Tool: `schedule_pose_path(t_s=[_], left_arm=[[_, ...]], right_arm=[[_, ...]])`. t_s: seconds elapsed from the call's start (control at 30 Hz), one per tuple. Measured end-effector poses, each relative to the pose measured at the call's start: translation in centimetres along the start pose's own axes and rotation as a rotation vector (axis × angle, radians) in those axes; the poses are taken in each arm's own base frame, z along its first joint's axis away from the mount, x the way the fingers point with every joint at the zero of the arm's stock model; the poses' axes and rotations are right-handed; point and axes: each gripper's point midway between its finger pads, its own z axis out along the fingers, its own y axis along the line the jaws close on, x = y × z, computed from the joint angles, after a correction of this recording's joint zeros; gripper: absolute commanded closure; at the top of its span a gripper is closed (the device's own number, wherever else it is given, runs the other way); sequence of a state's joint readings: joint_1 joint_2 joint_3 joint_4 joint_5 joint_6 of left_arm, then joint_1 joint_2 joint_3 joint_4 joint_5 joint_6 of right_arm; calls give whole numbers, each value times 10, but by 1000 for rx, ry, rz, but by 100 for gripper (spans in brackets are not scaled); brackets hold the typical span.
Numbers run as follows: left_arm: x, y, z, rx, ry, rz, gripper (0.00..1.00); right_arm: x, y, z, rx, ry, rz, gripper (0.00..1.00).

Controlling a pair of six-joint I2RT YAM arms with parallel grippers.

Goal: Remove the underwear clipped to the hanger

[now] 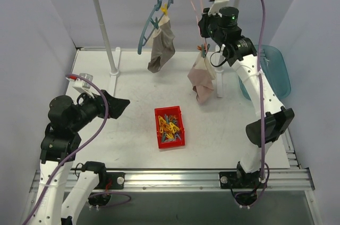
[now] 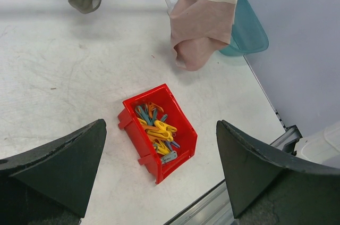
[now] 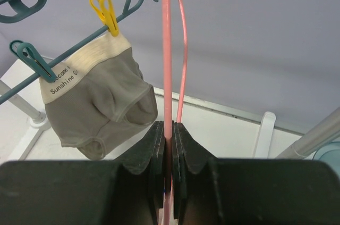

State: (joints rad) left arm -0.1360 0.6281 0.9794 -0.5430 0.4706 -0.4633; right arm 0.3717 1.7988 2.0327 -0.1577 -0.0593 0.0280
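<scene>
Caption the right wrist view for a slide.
Right pincer clamps thin pink plastic hanger; olive-grey underwear hangs pegged to teal plastic hanger behind.

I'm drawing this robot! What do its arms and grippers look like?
The left arm and right arm have white links and black joints. A purple cable runs along each. A green light glows on the right wrist. The left gripper and right gripper have black wedge-shaped fingers.

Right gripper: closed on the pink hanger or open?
Shut. Right wrist view: the right gripper pinches the pink hanger wire, fingers touching it on both sides.
</scene>
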Motion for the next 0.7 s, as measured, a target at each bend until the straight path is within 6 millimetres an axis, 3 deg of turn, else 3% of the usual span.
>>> schedule_pose_path(t_s=[0.3,0.53,0.7], left_arm=[[3,2,5,1,16,-8,7],[-2,-4,9,49,0,12,7],[1,-21,20,183,19,40,7]], right_arm=[[33,-3,-19,21,127,27,100],[91,-10,-38,78,295,67,100],[126,-10,-73,99,375,136,100]])
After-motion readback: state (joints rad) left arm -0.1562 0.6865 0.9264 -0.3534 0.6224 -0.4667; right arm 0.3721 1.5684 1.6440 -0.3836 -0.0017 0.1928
